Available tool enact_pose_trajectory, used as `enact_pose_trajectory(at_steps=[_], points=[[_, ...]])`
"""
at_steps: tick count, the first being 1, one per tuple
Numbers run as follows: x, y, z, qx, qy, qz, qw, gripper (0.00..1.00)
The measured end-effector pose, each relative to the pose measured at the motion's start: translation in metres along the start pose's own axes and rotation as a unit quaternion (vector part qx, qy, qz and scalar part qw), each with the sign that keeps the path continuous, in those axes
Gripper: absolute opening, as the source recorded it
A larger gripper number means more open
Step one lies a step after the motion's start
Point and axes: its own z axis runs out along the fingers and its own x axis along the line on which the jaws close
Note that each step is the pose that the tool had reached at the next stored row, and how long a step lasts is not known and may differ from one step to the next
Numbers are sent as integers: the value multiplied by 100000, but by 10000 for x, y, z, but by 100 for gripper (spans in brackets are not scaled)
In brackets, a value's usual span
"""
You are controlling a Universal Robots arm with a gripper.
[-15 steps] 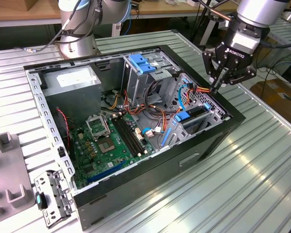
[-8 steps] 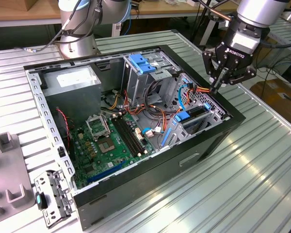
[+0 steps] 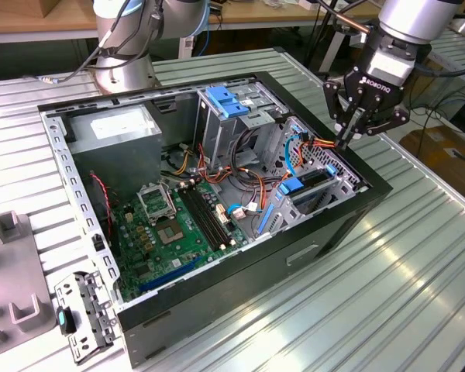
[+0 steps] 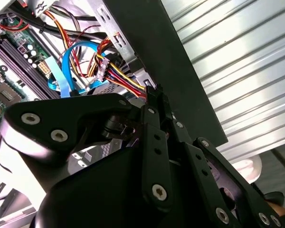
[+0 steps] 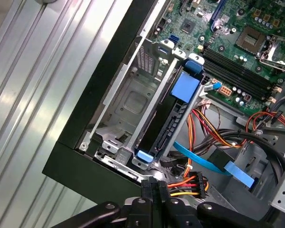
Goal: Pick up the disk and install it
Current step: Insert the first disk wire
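The disk point(image 5: 168, 126), a dark drive with blue end tabs, stands on edge inside the metal drive bay at the corner of the open computer case point(image 3: 341, 221). In the exterior view the disk point(image 3: 311, 180) sits in that bay at the case's right end. My gripper point(image 3: 347, 138) hovers just above the case's rim beside the bay, with its fingers closed on a bundle of power wires. In both wrist views the fingertips point(image 5: 153, 186) point(image 4: 154, 95) hold a bundle of red, yellow and orange power wires point(image 5: 190, 183), apart from the disk.
A green motherboard point(image 3: 178, 225) lies on the case's floor. A power supply point(image 3: 112, 128) sits at the far left corner. A pale-blue plate point(image 3: 229, 101) tops the upper cage. A thin blue cable point(image 3: 291, 159) loops near the bay. Grey fixtures point(image 3: 12, 310) and a bracket point(image 3: 81, 314) rest on the ribbed table.
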Motion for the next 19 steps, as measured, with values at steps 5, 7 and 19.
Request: enact_pose_trajectory(at_steps=[5,7,19], points=[[-3,7,0,-130,-100,3274,99946,17],[-8,17,1,-163,-125,4048,99918,17],[-66,131,1,-402,-300,9971,99500,17]])
